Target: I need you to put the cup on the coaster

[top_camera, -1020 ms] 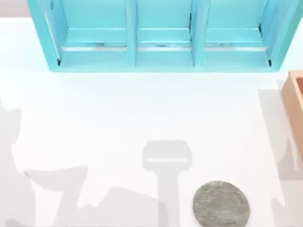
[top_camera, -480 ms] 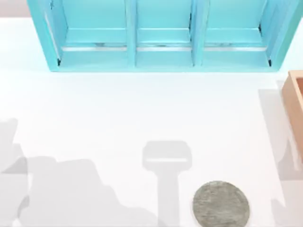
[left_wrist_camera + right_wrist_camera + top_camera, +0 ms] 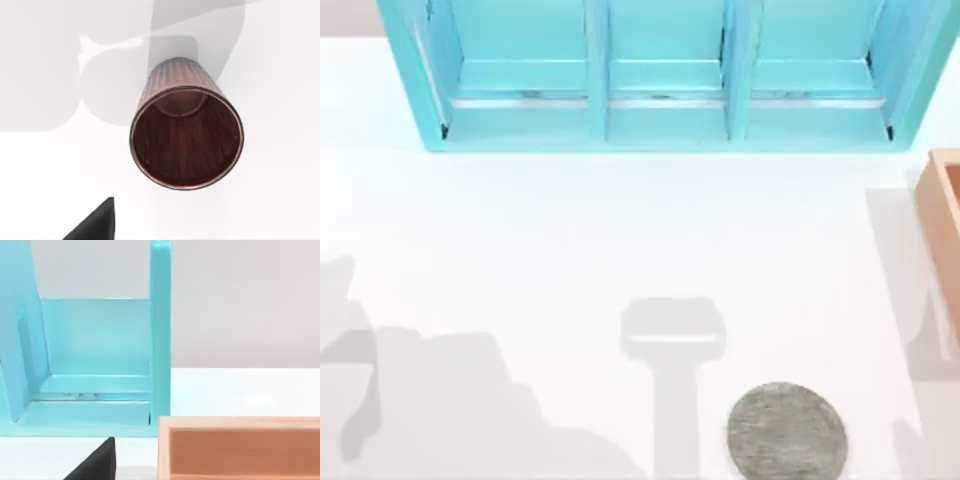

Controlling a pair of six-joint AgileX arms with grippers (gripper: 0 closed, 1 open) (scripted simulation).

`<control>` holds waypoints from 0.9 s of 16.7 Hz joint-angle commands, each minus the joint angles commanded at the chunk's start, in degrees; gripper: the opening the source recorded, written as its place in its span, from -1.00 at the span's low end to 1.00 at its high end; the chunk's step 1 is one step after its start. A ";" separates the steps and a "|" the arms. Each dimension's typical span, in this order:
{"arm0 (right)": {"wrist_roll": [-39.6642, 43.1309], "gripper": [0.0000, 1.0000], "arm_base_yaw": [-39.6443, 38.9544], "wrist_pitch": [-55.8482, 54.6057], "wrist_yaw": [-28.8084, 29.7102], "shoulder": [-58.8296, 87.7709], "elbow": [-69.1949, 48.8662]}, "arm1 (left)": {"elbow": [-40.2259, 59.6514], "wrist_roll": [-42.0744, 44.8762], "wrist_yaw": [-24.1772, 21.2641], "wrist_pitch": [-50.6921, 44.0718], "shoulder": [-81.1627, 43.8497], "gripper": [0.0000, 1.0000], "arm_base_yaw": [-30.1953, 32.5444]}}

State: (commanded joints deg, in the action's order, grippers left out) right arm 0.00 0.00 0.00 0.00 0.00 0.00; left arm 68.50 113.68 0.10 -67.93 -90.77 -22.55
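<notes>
White table (image 3: pixel 620 230): coaster (image 3: pixel 787 432) near front edge; left wrist view: cup (image 3: pixel 186 135) upright; finger states unclear.

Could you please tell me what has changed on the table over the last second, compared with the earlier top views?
Only the arm shadows at the top view's left have shifted: the dark patch spread and filled in along the lower left of the table. Nothing was gripped or released in these views. The coaster, the turquoise shelf and the wooden box stayed put.
</notes>
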 joint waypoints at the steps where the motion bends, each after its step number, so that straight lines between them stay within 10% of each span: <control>1: 0.00 1.00 0.00 0.00 0.00 0.00 0.00 | -1.82 0.04 -0.01 2.58 -0.66 1.00 -0.05; 12: 0.00 1.00 0.00 0.00 0.00 0.00 0.00 | -13.69 0.48 0.00 18.92 -5.00 1.00 -0.38; 15: 0.00 1.00 0.00 0.00 0.00 0.00 0.00 | -13.69 0.48 0.00 18.92 -5.00 0.55 -0.38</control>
State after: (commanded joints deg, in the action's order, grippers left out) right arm 0.00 0.00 0.00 0.00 0.00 0.00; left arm 54.81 114.16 0.10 -49.01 -95.77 -22.93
